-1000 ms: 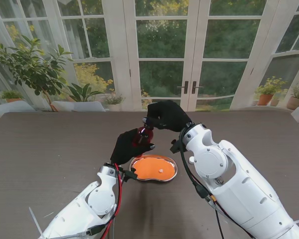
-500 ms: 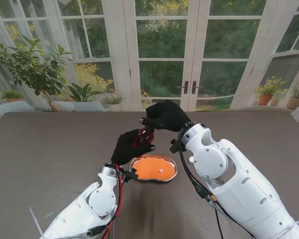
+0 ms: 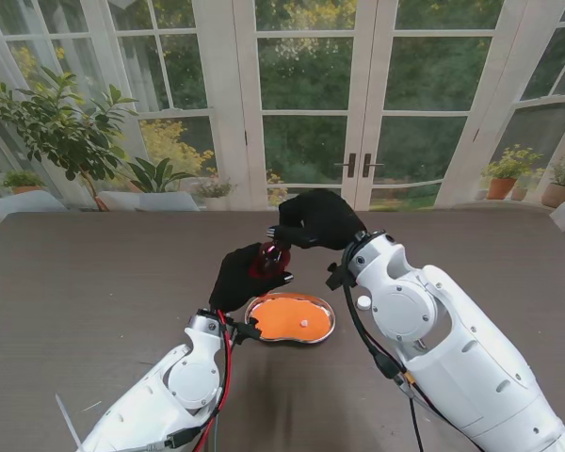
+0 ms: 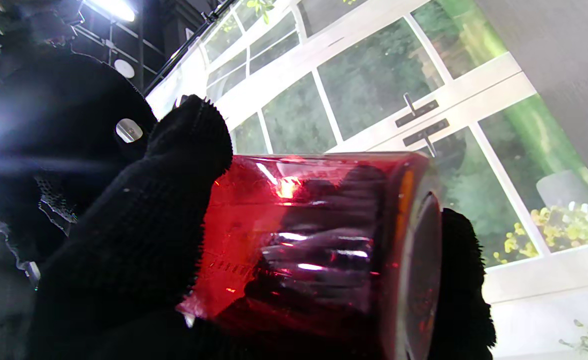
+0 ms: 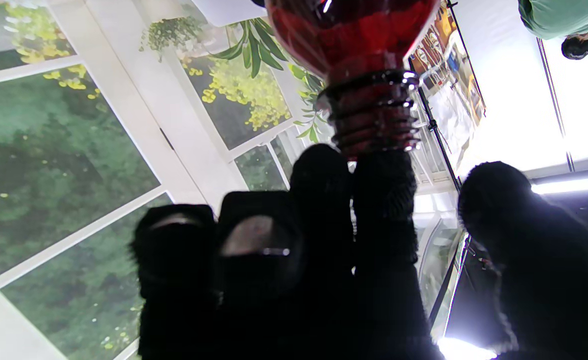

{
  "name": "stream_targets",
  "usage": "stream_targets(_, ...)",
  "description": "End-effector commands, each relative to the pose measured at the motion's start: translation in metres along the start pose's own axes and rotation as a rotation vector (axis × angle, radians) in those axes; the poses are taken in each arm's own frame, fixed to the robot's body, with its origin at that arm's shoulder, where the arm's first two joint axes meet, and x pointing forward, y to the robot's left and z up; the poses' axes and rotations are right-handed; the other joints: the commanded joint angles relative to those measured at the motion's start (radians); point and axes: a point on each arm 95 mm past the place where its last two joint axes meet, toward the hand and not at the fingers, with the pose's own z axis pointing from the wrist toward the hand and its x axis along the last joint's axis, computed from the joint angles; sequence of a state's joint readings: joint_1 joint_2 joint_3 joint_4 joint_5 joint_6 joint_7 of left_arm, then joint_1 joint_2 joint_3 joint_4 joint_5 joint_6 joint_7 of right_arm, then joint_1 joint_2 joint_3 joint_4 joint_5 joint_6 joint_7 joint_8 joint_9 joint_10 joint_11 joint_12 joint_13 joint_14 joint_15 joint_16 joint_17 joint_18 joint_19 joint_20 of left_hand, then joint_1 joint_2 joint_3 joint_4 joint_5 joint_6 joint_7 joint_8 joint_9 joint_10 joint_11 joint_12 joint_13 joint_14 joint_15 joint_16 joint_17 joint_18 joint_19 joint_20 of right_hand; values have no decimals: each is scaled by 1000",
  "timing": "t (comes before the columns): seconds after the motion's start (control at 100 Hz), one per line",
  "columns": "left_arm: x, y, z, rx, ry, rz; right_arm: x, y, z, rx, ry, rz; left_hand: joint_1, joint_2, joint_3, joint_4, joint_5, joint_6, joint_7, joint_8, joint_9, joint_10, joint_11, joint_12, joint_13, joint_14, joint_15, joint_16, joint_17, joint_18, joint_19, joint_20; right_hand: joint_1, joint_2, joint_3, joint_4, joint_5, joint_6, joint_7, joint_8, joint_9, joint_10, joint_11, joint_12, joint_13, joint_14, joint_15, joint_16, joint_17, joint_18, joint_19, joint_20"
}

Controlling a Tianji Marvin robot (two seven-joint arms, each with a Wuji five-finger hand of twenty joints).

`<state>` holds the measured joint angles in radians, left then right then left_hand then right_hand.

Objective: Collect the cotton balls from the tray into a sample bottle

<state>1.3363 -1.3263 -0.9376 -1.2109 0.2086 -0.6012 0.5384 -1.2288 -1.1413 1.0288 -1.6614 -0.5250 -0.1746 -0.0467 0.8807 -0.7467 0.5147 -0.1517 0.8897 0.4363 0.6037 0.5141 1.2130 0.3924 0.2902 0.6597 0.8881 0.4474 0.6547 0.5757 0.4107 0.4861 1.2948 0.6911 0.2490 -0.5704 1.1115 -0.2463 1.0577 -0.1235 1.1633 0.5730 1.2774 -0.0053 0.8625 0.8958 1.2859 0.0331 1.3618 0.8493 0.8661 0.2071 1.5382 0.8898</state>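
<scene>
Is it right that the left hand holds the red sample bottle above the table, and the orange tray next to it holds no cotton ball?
Not quite. The left hand does hold the red sample bottle, but the stand view shows one small white cotton ball lying in the orange tray.

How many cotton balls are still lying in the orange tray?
1. A single small white cotton ball lies in the orange kidney-shaped metal tray, toward its right side. Any inside the red glass sample bottle, held by the black-gloved left hand, cannot be seen.
</scene>
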Motion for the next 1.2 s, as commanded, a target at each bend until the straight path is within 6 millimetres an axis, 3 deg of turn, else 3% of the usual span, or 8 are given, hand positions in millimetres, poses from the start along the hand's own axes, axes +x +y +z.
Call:
stream_targets(0.0,5,1,6,4,11,-12,2,-4,-3,25,15,1,156,221,328,-15,176,-386,132,14,85,-200,9,5,20,-86,19,-3,-8,-79,45,3,25,-11,36,-47,17,-109,32,-30,-14,-19,-9,-11,31,-49,-7,-21,-9,-1,2,14)
stream_targets(0.22,5,1,6,4,9,-14,3,0,-6,37,36,8,156,221,327,-15,175,-384,132,13,85,-198,10,4,21,-83,19,-3,-9,-77,44,3,101,-187,91,-121,-136,-133,86,-138,-99,-24,-21,-46,32,-67,-58,-40,-37,-21,-8,19)
stream_targets(0.45,6,0,6,1,10,-16,3,1,-6,75,64,4,156,222,326,-15,175,-384,132,13,86,-197,11,3,21,-81,18,-3,-9,-76,44,3,154,-379,207,-161,-216,-108,101,-161,-162,-25,-22,-29,32,-82,-116,-57,-64,-35,-22,23)
stream_targets(0.7,6,0,6,-2,9,-17,2,2,-5,95,75,-6,156,222,324,-15,175,-383,132,13,86,-196,12,3,23,-82,18,-3,-9,-76,44,3,211,-465,298,-157,-248,-123,123,-136,-187,-28,-21,0,32,-89,-140,-59,-71,-41,-30,24)
stream_targets(0.82,6,0,6,-3,8,-18,2,3,-4,101,81,-20,156,222,324,-15,175,-382,132,13,86,-196,12,3,22,-80,18,-3,-10,-75,44,3,250,-573,340,-171,-272,-152,167,-114,-196,-42,3,22,33,-95,-150,-58,-76,-45,-38,23)
stream_targets(0.93,6,0,6,-4,10,-18,3,4,-2,96,87,-45,156,223,324,-15,175,-382,131,13,86,-195,12,3,21,-82,18,-3,-10,-74,43,3,291,-620,355,-178,-274,-171,186,-112,-182,-50,8,22,35,-105,-143,-52,-67,-50,-42,21)
stream_targets(1.05,6,1,6,-6,9,-18,2,3,-1,64,90,-62,156,223,323,-15,174,-383,131,13,85,-195,13,3,22,-81,18,-3,-9,-76,44,3,336,-642,353,-179,-255,-188,156,-126,-151,-51,-11,4,34,-107,-107,-36,-43,-41,-47,13)
stream_targets(1.19,6,1,5,-7,6,-19,1,1,-1,41,92,-70,158,223,323,-15,176,-382,131,13,86,-194,13,3,21,-80,18,-3,-10,-74,43,3,364,-641,365,-170,-202,-166,31,-219,-107,-57,-18,4,34,-110,-87,-28,-27,-33,-50,5)
